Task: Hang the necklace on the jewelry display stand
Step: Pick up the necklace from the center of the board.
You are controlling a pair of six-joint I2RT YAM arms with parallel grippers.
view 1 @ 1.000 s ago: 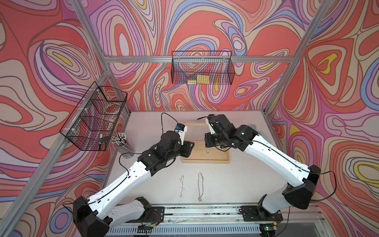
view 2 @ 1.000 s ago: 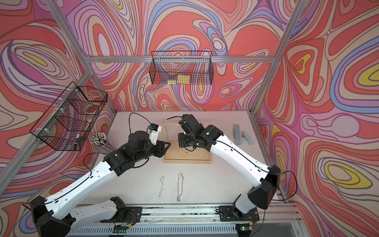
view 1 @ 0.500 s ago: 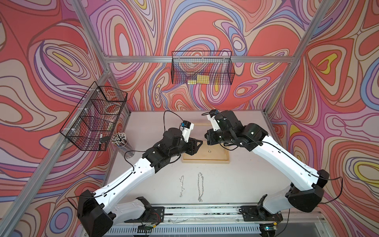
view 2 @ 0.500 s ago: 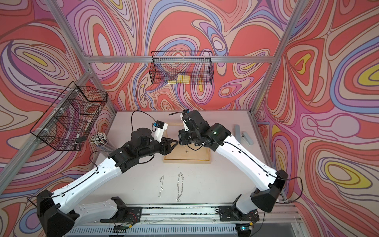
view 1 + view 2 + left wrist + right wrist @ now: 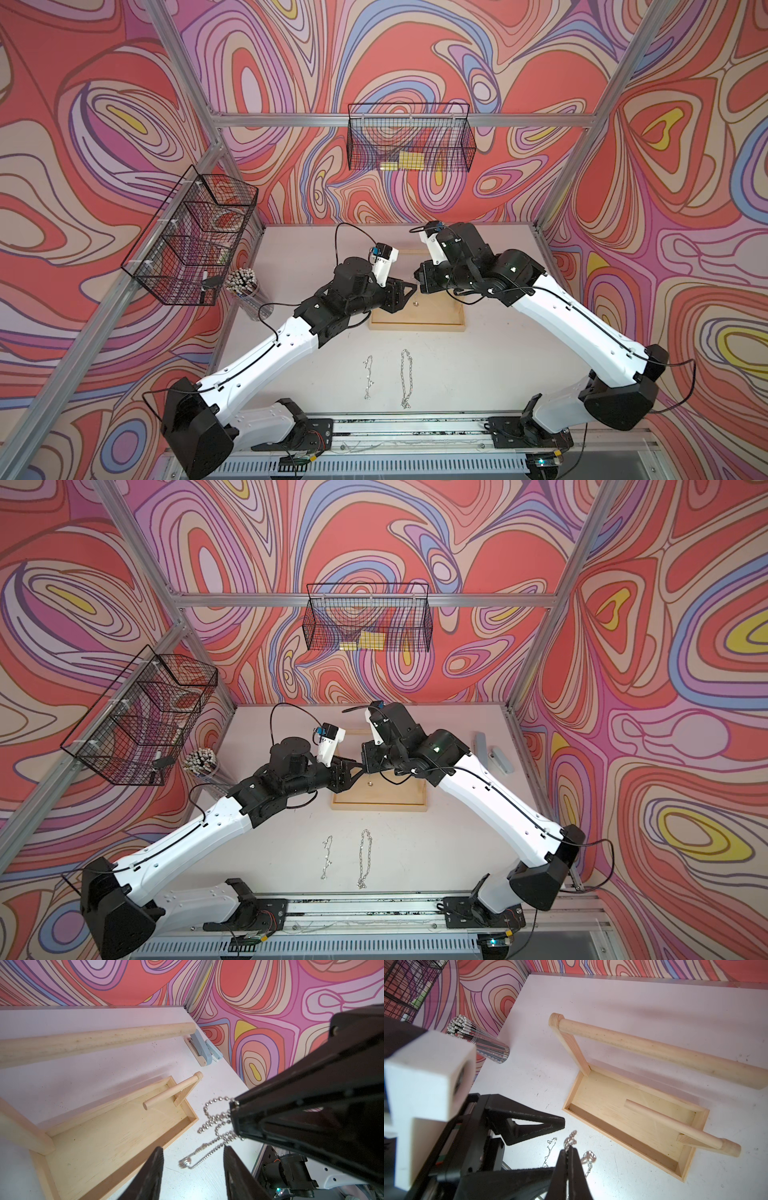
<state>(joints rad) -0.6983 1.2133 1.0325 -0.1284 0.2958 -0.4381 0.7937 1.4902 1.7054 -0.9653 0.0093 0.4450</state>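
A silver bead-chain necklace hangs bunched from my right gripper, which is shut on it. Its pendant dangles lower. My left gripper is open; the pendant end shows between its two fingers and touches neither. In both top views the two grippers meet tip to tip above the middle of the jewelry display stand. The stand is pale wood, with a tray base, a high dowel and a low dowel. Both dowels are bare.
Two more chains lie on the table in front of the stand. A cup of pencils stands at the left edge. Two staplers lie at the right. Black wire baskets hang on the walls.
The left gripper has swung right and up to the right gripper's tip, and its jaws have spread a little. The right arm has lifted slightly, still shut on the necklace.
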